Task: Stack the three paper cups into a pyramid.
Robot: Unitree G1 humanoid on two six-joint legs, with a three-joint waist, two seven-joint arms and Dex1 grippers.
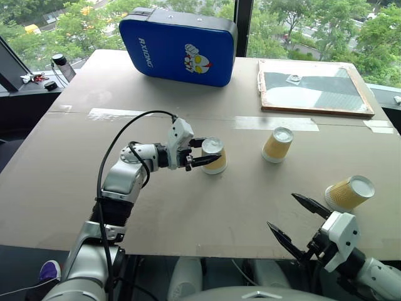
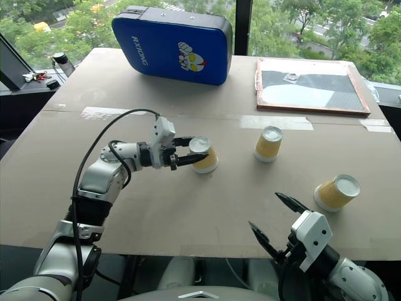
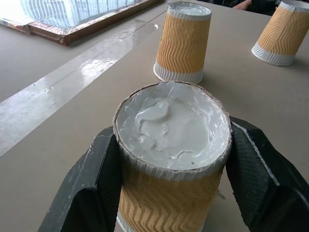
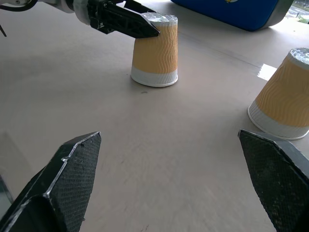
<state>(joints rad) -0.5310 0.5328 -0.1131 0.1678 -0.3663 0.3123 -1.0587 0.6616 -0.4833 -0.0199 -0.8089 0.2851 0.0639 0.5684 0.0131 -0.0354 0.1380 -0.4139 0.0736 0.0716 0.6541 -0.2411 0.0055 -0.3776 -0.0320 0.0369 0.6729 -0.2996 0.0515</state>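
the left tool (image 1: 210,155) is opening around the near cup (image 1: 214,157), fingers at its sides just under the upturned base, letting go of it. it stands upside down on the tabletop (image 1: 188,207), as does the middle cup (image 1: 277,145); the third cup (image 1: 349,193) also stands upside down near the right edge. nothing is stacked. the right tool (image 1: 301,222) hangs wide open, empty.

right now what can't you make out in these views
- Left gripper around the nearest paper cup: whether its fingers press the wall or just flank it is unclear in the left wrist view.
- Small dark items at the far table corner: too small to identify.
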